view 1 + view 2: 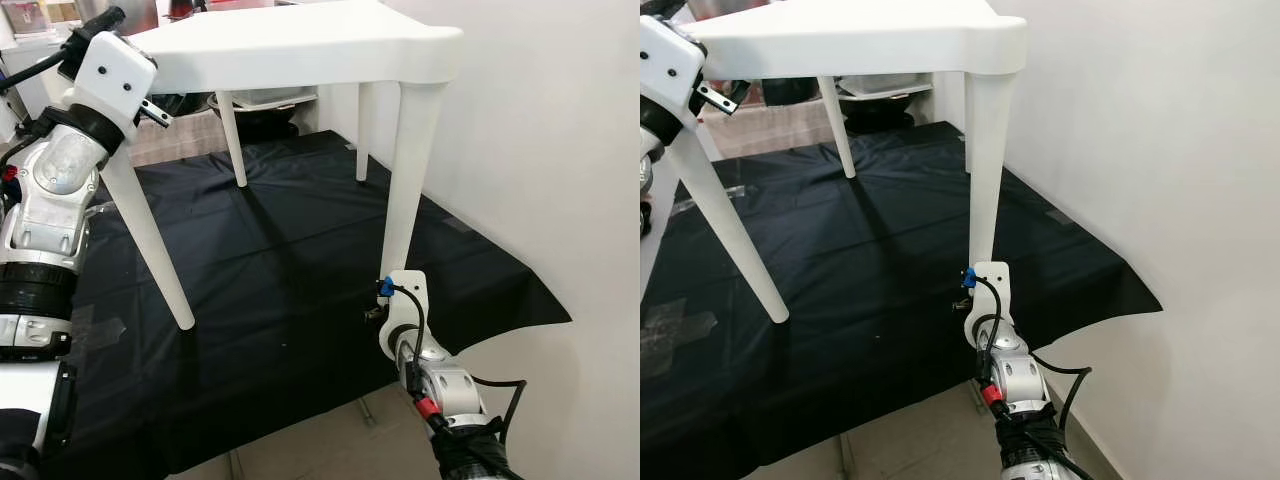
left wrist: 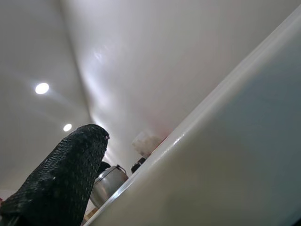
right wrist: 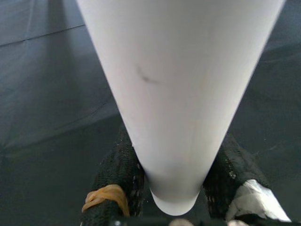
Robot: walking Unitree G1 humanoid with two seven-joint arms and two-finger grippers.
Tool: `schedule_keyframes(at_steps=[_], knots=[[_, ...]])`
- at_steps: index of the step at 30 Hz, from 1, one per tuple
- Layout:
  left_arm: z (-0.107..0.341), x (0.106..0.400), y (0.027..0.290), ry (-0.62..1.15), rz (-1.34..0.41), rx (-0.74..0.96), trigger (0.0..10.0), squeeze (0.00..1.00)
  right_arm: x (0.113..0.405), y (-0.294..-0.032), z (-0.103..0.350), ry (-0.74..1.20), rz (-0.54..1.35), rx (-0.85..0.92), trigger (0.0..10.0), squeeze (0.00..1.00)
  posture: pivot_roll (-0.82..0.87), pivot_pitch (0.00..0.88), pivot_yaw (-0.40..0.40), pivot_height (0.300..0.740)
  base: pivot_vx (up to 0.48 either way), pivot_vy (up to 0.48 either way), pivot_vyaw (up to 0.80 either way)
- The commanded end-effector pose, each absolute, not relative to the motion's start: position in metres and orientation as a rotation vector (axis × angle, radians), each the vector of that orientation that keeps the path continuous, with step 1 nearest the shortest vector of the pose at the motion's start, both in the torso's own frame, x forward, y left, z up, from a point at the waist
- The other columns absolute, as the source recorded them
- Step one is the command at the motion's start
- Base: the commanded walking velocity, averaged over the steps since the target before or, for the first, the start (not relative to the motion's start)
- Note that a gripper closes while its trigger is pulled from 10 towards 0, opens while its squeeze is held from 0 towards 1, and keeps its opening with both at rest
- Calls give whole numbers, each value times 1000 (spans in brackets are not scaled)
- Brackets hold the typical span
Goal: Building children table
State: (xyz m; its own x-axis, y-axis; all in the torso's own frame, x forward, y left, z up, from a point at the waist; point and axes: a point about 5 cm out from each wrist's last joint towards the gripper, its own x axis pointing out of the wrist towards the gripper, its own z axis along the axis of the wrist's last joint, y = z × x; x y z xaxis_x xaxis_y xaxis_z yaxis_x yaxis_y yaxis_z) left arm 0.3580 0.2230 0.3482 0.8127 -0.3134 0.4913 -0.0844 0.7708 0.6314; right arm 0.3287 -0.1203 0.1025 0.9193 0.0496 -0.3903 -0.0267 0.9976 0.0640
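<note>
While the white children's table [image 1: 300, 45] stands upright on the black-covered work table [image 1: 260, 300] close to the white wall [image 1: 560, 150], both arms work at its near side. On the left, the left gripper [image 2: 61, 183] is raised against the tabletop's near-left edge; one black finger lies beside the white rim, and whether the fingers are spread or pressed together cannot be told. On the right, the right gripper [image 3: 176, 186] is low at the foot of the near-right leg [image 1: 405, 190], its fingers pinching the leg's tapered tip from both sides. The step looks like seating or aligning this leg; next, a steady hold and careful release seem needed.
</note>
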Motion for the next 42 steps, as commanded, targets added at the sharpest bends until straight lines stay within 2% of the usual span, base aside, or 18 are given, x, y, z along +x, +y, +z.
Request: schedule_keyframes(at_steps=[1,2,7,14,25,31,35,36,42], knots=[[263,368,201,-315,-476,708,10000,0,337,-105,118,391,103,75,10000,0,88,0,-72,740,0,0,0],[270,373,206,-317,-422,702,10000,0,339,-107,128,324,110,52,10000,1000,86,0,-68,740,0,0,0],[280,379,214,-325,-340,692,10000,0,343,-114,154,162,120,36,10000,1000,80,0,-63,740,0,0,0],[289,382,218,-326,-253,685,10000,0,351,-122,180,39,140,32,10000,1000,80,0,-68,740,0,0,0],[297,384,220,-329,-225,689,10000,0,350,-121,171,109,214,-43,10000,1000,73,0,-67,740,0,0,0],[293,386,222,-313,-219,688,10000,0,312,-144,161,101,251,-108,10000,1000,48,0,-58,740,0,0,0],[293,386,222,-313,-219,688,10000,0,312,-144,161,101,251,-108,10000,1000,48,0,-58,740,0,0,0],[291,386,221,-307,-231,701,10000,0,301,-153,175,39,228,-97,10000,1000,33,0,-48,740,0,0,0],[291,388,219,-298,-250,731,10000,0,292,-153,191,-9,237,-83,10000,1000,29,0,-44,740,0,0,0]])
